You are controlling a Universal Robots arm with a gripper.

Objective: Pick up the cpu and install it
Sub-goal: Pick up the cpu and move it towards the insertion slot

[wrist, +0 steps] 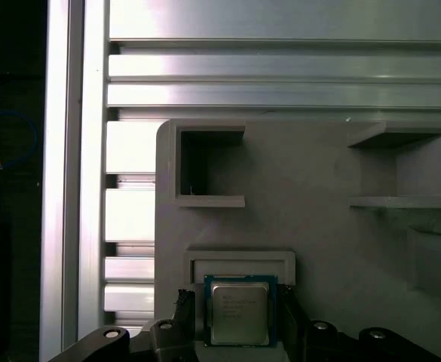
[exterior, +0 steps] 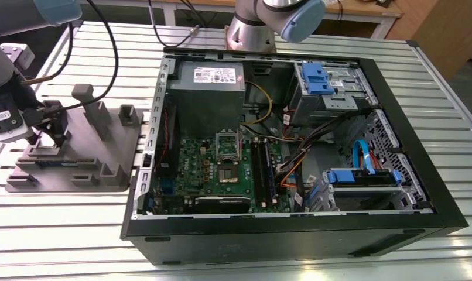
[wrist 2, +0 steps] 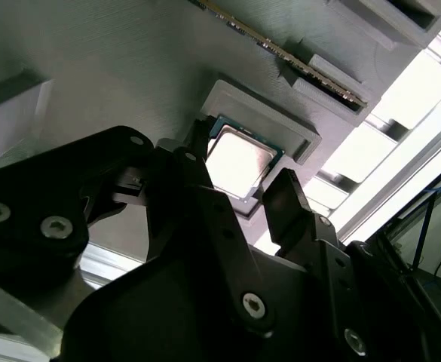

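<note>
Straddling the cpu (wrist: 240, 311) in its grey holder (wrist: 318, 188) — claw (wrist 2: 239, 164) apart, not clamped.

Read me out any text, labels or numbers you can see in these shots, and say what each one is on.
Top of the cpu: several printed lines in the first wrist view, too small to read.
White label on the power supply: print too small to read in the exterior view.
No other text can be read.
</note>
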